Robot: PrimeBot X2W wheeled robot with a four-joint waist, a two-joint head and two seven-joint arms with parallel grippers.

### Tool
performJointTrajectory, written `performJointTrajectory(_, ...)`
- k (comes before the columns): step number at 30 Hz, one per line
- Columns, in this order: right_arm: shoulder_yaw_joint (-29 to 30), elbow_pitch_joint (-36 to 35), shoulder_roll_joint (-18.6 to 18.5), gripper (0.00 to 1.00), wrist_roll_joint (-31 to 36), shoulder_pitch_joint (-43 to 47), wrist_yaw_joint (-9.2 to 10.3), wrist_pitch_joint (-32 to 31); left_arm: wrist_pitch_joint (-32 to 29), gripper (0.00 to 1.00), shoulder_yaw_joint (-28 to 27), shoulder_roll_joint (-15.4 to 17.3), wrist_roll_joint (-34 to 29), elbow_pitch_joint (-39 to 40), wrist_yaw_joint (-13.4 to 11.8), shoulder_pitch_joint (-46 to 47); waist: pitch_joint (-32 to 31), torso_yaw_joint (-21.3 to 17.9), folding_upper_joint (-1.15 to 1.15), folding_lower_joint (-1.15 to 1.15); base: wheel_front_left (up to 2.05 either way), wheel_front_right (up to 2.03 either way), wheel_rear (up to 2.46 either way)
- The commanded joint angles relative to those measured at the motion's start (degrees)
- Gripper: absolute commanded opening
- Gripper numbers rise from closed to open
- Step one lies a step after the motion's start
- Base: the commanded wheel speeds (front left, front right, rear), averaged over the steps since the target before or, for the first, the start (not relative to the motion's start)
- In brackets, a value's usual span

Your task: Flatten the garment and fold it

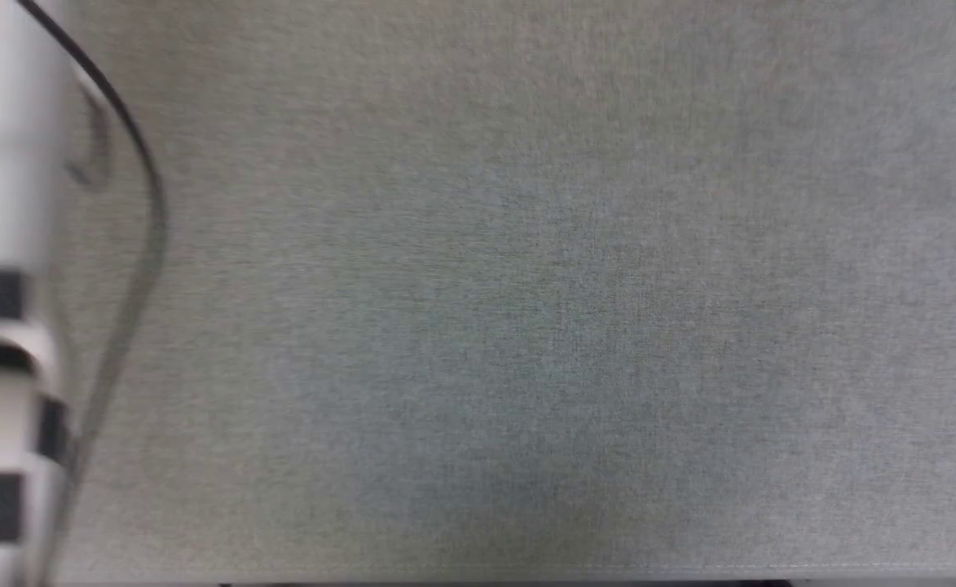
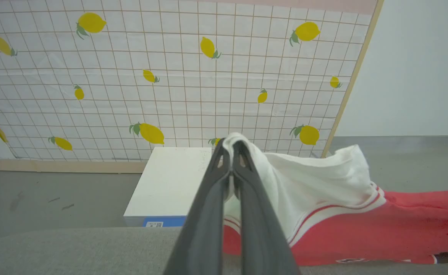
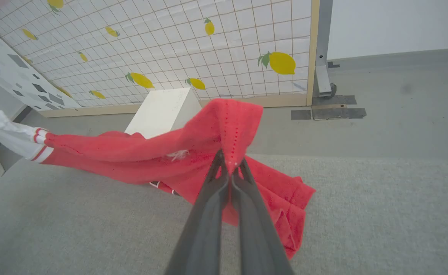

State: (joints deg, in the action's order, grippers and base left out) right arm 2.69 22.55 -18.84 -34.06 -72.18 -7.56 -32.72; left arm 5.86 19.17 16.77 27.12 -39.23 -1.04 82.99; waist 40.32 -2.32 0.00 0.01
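Pinching the garment (image 2: 361,225) by its white-lined end, left gripper (image 2: 231,148) clamped, right gripper (image 3: 230,163) clamped on its red edge

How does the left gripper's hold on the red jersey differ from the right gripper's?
The left gripper pinches the white inside, by the striped trim; the right gripper pinches plain red cloth. Loose folds hang by the right gripper; cloth runs sideways from the left gripper. Both are shut on the jersey.

The worktop (image 1: 526,326) before me is covered in plain grey woven cloth; the garment (image 3: 285,214) is held up in the air, off it.
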Motion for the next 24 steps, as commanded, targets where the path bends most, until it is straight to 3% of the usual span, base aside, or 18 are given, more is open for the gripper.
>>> performJointTrajectory(1,-1.2,-1.0,-0.8,0.00,-1.6,4.3,0.08,1.2,1.1,0.00,0.2,-0.7,1.0,-0.1,0.8,-4.5,-7.0,2.6,0.00,-0.01,0.00,0.00,0.00)
performJointTrajectory(10,-5.9,-6.5,-3.2,0.00,-7.5,32.5,0.08,6.7,3.4,0.00,0.9,-3.9,7.1,2.5,2.4,-32.6,-20.4,5.3,0.00,-0.01,0.00,0.00,0.00)
performJointTrajectory(16,-5.6,-7.7,-3.5,0.00,-8.5,47.4,0.08,9.3,2.4,0.00,0.2,-4.8,11.9,8.3,1.8,-49.8,-26.1,6.0,0.00,-0.01,0.00,0.00,0.00)
performJointTrajectory(24,-4.1,-7.6,-3.1,0.00,-7.2,61.6,0.08,12.3,-1.1,0.00,-3.3,-4.9,19.5,17.8,-2.2,-70.1,-31.4,4.2,0.00,-0.01,0.00,0.00,0.00)
